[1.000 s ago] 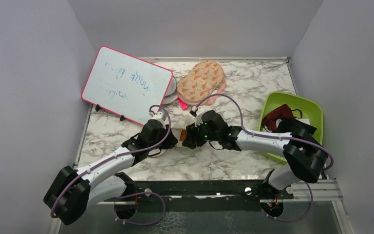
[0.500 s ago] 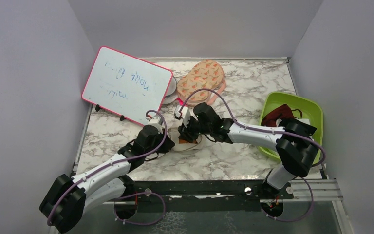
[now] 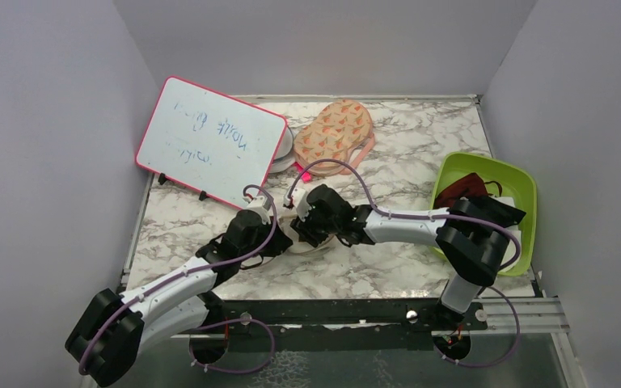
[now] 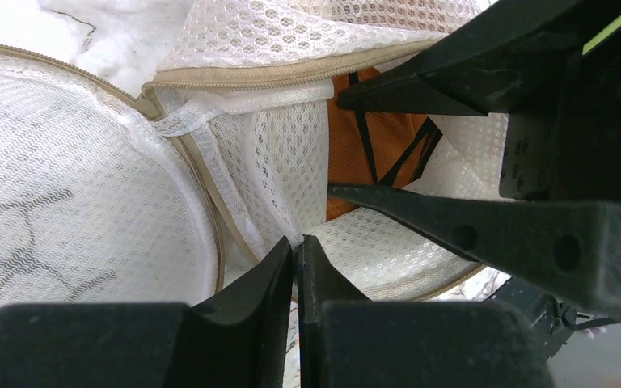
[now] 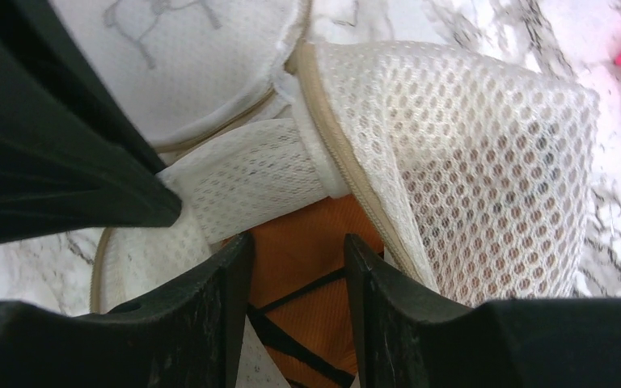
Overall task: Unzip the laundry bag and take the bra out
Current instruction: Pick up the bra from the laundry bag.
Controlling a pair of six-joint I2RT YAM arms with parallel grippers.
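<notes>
The bag [image 3: 301,245] lay near the middle of the worktop [image 3: 388,279], between my two arms. It was unzipped, and its lid [image 4: 73,210] lay flat beside the open rim. My left jaws were pressed together on the mesh at the bag's open edge. My right jaws stood apart in the opening. The bra [image 5: 311,242] showed between them, orange with thin dark straps, inside the bag.

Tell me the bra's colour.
The bra is orange-brown, crossed by thin black lines. It shows best in the right wrist view.
</notes>
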